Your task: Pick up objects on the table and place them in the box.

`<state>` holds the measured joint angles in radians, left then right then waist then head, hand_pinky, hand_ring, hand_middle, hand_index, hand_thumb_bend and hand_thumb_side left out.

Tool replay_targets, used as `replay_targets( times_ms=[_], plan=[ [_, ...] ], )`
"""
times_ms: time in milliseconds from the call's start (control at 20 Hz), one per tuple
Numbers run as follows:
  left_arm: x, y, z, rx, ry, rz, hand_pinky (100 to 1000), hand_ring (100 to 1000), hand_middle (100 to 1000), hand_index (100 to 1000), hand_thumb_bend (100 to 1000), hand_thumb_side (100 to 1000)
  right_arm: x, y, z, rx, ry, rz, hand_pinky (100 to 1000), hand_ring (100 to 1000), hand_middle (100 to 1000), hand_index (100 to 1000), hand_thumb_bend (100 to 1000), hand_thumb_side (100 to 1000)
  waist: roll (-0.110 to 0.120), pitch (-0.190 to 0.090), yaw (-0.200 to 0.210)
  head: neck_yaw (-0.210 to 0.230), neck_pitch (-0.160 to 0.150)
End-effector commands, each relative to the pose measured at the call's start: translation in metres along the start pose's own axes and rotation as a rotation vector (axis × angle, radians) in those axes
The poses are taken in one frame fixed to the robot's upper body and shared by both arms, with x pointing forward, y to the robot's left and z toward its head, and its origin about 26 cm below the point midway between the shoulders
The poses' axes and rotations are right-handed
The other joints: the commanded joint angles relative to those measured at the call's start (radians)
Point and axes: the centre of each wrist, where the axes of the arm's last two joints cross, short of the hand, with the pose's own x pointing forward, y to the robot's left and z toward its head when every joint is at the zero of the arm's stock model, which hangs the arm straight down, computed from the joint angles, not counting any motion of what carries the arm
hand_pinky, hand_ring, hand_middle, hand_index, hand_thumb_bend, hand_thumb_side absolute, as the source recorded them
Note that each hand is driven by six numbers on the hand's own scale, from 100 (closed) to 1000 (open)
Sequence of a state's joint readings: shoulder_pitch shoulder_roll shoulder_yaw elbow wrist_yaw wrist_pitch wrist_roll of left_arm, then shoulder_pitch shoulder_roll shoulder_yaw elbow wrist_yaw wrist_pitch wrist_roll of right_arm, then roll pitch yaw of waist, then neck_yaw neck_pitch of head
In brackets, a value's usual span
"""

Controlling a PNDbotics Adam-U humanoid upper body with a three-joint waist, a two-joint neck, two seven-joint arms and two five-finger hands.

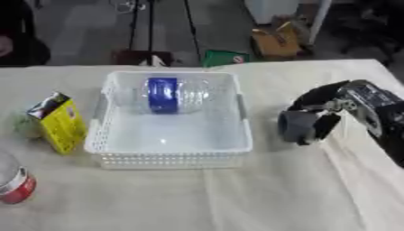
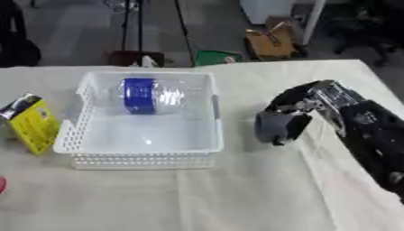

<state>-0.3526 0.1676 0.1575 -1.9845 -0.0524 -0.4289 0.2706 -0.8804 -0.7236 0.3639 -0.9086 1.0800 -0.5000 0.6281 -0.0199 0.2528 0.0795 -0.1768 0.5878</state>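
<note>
Right hand (image 1: 315,118) fingers curled round a grey cylinder (image 1: 293,125), beside white lattice-walled plastic box (image 1: 170,159).

Even, fairly bright light falls from above on the cloth-covered surface (image 1: 260,198), while the floor beyond lies dimmer. Both views are soft and smeared (edges bleed, print is unreadable). A small glare spot shines on the floor of the white basket (image 1: 245,135), and the clear bottle (image 1: 177,94) inside gleams palely. A soft shadow sits under the right hand (image 2: 276,124) on the cloth.
</note>
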Motion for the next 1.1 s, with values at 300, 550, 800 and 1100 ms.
replay_targets(
  times_ms=[300,550,800,1100],
  plan=[
    [0.0043,-0.0008,-0.0063,-0.004,-0.028,0.007,765,701,738,729,100,539,-0.0062,-0.0072,0.0077,0.105,-0.142,0.156,984,987,742,865,359,725,0.003,-0.014,-0.001,-0.004,-0.008],
    [0.0043,-0.0009,-0.0062,-0.008,-0.027,0.008,766,702,739,729,100,539,-0.0063,-0.0050,0.0063,0.072,-0.144,0.161,978,964,666,793,282,742,0.002,-0.013,-0.001,-0.004,-0.009],
    [0.0043,-0.0006,-0.0062,-0.009,-0.027,0.008,766,701,739,729,100,540,-0.0066,-0.0041,0.0060,0.036,-0.145,0.155,969,927,585,715,139,774,0.002,-0.014,-0.002,-0.004,-0.008],
    [0.0043,-0.0003,-0.0059,-0.010,-0.025,0.008,766,701,739,729,100,541,-0.0075,-0.0075,0.0089,-0.038,-0.145,0.148,957,870,512,634,100,786,0.002,-0.015,-0.006,-0.003,-0.008]
  ],
)
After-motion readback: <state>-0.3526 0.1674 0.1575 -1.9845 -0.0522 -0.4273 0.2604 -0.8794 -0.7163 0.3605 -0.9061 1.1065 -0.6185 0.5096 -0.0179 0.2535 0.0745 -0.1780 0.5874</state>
